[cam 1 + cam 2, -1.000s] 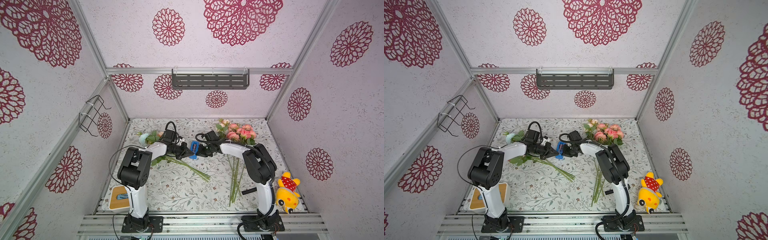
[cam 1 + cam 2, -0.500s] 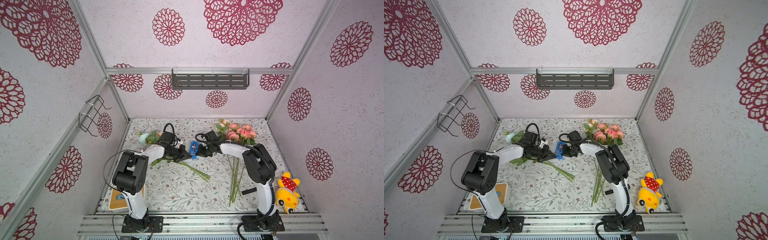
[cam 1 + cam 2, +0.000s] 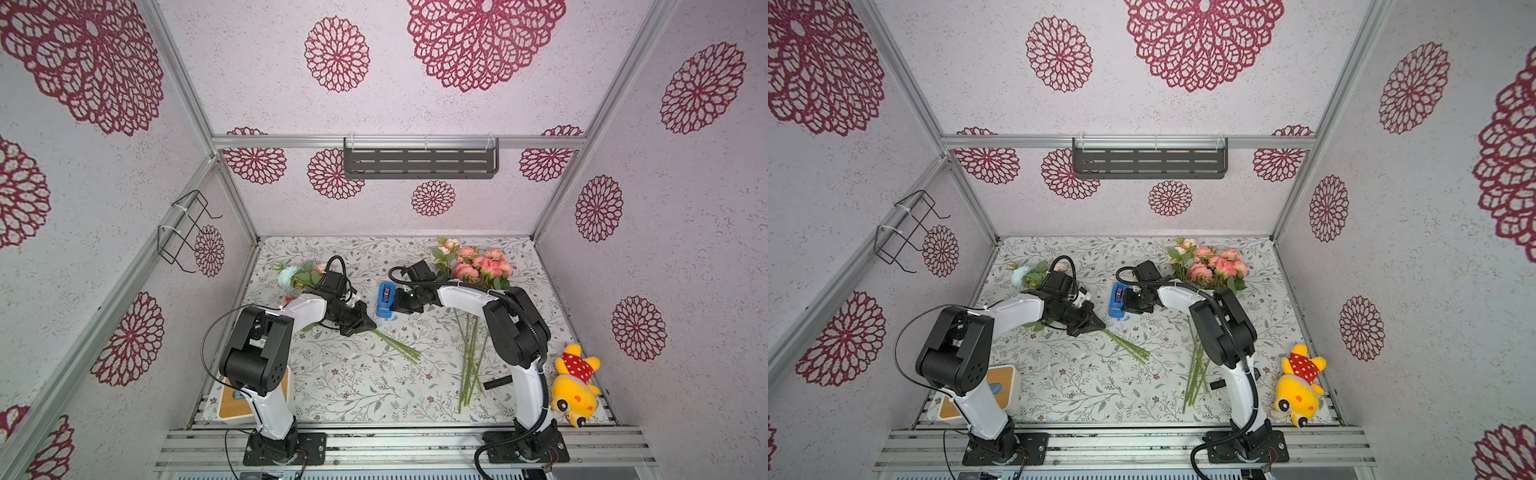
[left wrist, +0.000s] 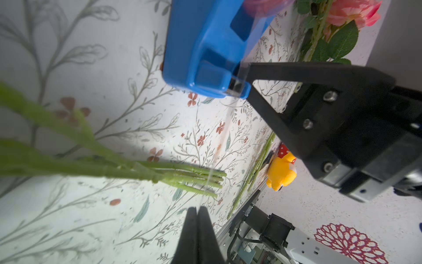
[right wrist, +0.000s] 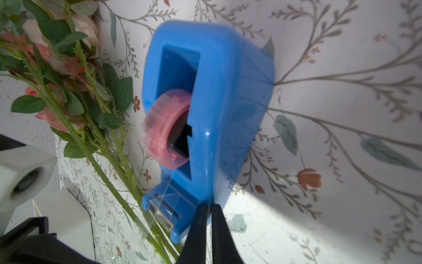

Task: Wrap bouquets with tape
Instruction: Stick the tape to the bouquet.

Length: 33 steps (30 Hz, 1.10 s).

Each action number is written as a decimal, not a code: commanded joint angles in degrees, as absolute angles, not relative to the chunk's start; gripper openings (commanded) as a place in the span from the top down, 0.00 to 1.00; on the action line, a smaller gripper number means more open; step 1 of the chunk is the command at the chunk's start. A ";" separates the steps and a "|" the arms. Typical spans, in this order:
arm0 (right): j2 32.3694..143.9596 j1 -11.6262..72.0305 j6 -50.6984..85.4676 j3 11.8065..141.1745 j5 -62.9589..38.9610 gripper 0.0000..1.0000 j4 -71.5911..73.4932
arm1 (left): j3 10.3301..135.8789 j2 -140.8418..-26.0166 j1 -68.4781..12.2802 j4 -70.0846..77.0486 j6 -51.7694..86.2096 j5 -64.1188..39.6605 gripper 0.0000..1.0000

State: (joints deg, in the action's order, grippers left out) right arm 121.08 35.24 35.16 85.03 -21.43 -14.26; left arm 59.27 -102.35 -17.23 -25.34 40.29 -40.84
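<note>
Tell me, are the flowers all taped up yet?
Not yet. Done: no tape visible around either bunch. In hand: the shut left gripper pinches a clear tape strip from the small blue plastic tape dispenser, right gripper at its cutter end. To do: wrapping the blue-bloomed bunch and the pink-bloomed bunch.

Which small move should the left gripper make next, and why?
I would guess: the shut left gripper lowers the clear tape strand onto the thin green bouquet stems. The strand runs taut from the blue plastic tape dispenser, touched at its cutter end by the right gripper, to the left gripper, and crosses the stem ends in the left wrist view.
</note>
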 commanded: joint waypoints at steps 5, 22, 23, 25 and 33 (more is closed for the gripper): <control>124.62 37.84 35.42 86.13 -19.05 0.90 -18.10 | 57.80 -100.11 -16.52 -28.82 37.50 -39.78 1.00; 124.11 37.74 35.07 85.52 -20.45 0.88 -17.09 | 56.25 -101.80 -16.52 -28.32 35.94 -36.04 1.00; 124.08 37.78 35.10 85.52 -20.33 0.88 -17.09 | 56.13 -102.03 -16.48 -28.14 35.99 -35.80 1.00; 124.18 37.76 35.16 85.52 -20.42 0.88 -17.06 | 56.06 -102.54 -16.52 -27.62 36.03 -35.36 1.00; 123.68 37.79 35.01 85.45 -21.78 0.86 -16.12 | 57.43 -105.48 -17.96 -25.44 37.20 -33.99 1.00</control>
